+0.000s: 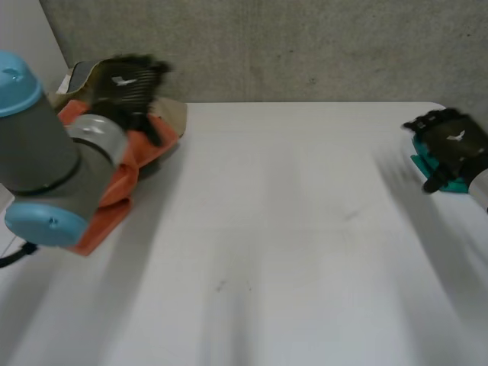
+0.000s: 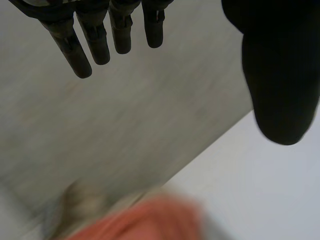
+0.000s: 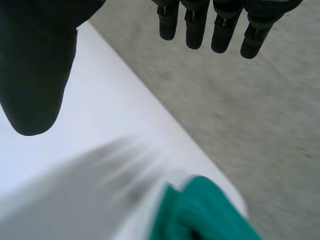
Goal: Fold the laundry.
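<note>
1. The left hand [image 1: 131, 82] is in the upper left of the head view, above a crumpled heap of laundry: an orange cloth [image 1: 155, 143] with a beige cloth [image 1: 174, 114] at its far side. The heap lies on the far left corner of the white table [image 1: 267, 229].
2. In the left wrist view, the fingers [image 2: 100, 42] of this hand are straight and stand wide from the thumb [image 2: 280, 80]; it holds nothing. The orange cloth lies beyond the fingertips, apart from them. The hand is probably placed so in order to come down on the cloth.
3. The right hand [image 1: 451, 141] is at the right edge of the head view, over a teal cloth [image 1: 456, 184] at the table's edge. Its fingers are also straight, wide from the thumb, and empty.
4. The middle of the table is bare, likely kept as the place for folding. No piece is spread out yet, so the task seems to be at its beginning.
</note>
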Robot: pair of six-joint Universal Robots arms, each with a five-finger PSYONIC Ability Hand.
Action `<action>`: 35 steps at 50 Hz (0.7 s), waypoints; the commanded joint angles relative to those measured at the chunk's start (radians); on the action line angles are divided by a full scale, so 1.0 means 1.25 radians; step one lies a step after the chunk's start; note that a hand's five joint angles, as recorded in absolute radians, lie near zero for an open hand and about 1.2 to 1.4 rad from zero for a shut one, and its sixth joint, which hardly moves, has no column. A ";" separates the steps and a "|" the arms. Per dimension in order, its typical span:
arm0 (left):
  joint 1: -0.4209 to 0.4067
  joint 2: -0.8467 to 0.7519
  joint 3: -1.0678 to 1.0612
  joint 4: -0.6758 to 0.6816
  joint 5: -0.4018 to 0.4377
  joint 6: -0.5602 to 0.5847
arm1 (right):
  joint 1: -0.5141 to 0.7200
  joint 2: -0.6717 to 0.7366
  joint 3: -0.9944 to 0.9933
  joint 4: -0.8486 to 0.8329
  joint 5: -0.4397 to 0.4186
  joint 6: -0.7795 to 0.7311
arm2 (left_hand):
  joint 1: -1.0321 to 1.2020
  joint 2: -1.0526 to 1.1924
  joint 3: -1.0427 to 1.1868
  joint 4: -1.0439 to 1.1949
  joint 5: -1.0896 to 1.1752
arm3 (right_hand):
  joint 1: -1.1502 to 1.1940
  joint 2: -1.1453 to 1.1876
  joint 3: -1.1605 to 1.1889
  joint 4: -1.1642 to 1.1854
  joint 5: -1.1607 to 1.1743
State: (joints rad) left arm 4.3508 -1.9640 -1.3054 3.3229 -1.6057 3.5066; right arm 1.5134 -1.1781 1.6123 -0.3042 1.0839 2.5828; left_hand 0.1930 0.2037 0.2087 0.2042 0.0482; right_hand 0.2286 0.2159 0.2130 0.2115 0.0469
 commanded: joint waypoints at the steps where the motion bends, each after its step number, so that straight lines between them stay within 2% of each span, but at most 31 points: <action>1: 0.179 -0.215 0.034 0.070 0.075 0.255 | 0.021 -0.099 0.116 0.072 -0.050 -0.007 | 0.014 0.005 0.001 0.005 -0.010 | -0.043 -0.033 -0.031 -0.030 -0.038; 4: 0.209 -0.268 0.050 0.071 0.138 0.290 | 0.023 -0.105 0.140 0.072 -0.047 -0.007 | 0.047 0.038 0.034 0.038 0.023 | -0.043 -0.033 -0.031 -0.030 -0.038; 7: 0.224 -0.282 0.050 0.071 0.180 0.287 | 0.027 -0.119 0.157 0.073 -0.046 -0.007 | 0.382 0.373 0.369 0.373 0.358 | -0.043 -0.033 -0.031 -0.030 -0.038; 8: 0.223 -0.282 0.048 0.071 0.183 0.285 | 0.027 -0.123 0.164 0.073 -0.045 -0.007 | 0.559 0.551 0.547 0.551 0.536 | -0.043 -0.033 -0.031 -0.030 -0.038; 9: 0.217 -0.275 0.044 0.075 0.183 0.275 | 0.026 -0.125 0.167 0.073 -0.045 -0.007 | 0.959 0.950 0.946 0.950 0.935 | -0.043 -0.033 -0.031 -0.030 -0.038; 12: 0.199 -0.229 0.039 0.082 0.180 0.235 | 0.023 -0.126 0.173 0.072 -0.038 -0.007 | 0.963 0.954 0.950 0.954 0.939 | -0.043 -0.033 -0.031 -0.030 -0.038; 16: 0.131 -0.120 0.009 0.105 0.181 0.124 | 0.016 -0.126 0.172 0.072 -0.030 -0.005 | 0.963 0.954 0.950 0.954 0.939 | -0.043 -0.033 -0.031 -0.030 -0.038; 17: 0.099 -0.077 -0.008 0.121 0.183 0.073 | 0.016 -0.126 0.172 0.072 -0.029 -0.003 | 0.963 0.954 0.950 0.954 0.939 | -0.043 -0.033 -0.031 -0.030 -0.038; 19: 0.067 -0.048 -0.018 0.130 0.183 0.032 | 0.015 -0.131 0.172 0.072 -0.024 -0.002 | 0.963 0.954 0.950 0.954 0.939 | -0.043 -0.033 -0.031 -0.030 -0.038; 23: -0.042 0.016 -0.034 0.129 0.191 -0.077 | 0.016 -0.162 0.173 0.073 0.005 0.006 | 0.963 0.954 0.950 0.954 0.939 | -0.043 -0.033 -0.031 -0.030 -0.038; 24: -0.089 0.026 -0.037 0.129 0.196 -0.116 | 0.016 -0.175 0.173 0.073 0.022 0.009 | 0.963 0.954 0.950 0.954 0.939 | -0.043 -0.033 -0.031 -0.030 -0.038; 28: -0.199 -0.013 -0.037 0.130 0.241 -0.169 | 0.018 -0.205 0.172 0.072 0.061 0.018 | 0.963 0.954 0.950 0.954 0.939 | -0.043 -0.033 -0.031 -0.030 -0.038; 30: -0.242 -0.067 -0.033 0.127 0.270 -0.164 | 0.015 -0.212 0.171 0.072 0.070 0.025 | 0.963 0.954 0.950 0.954 0.939 | -0.043 -0.033 -0.031 -0.030 -0.038; 35: -0.307 -0.197 -0.006 0.102 0.283 -0.122 | 0.015 -0.216 0.172 0.073 0.077 0.046 | 0.963 0.954 0.950 0.954 0.939 | -0.043 -0.033 -0.031 -0.030 -0.038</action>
State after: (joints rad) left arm 4.0637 -2.0347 -1.3452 3.4807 -1.2862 3.3013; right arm 1.5332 -1.4375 1.8264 -0.2146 1.1642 2.6146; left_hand 1.1192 1.1945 1.1864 1.1970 0.9342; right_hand 0.2286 0.2159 0.2129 0.2114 0.0468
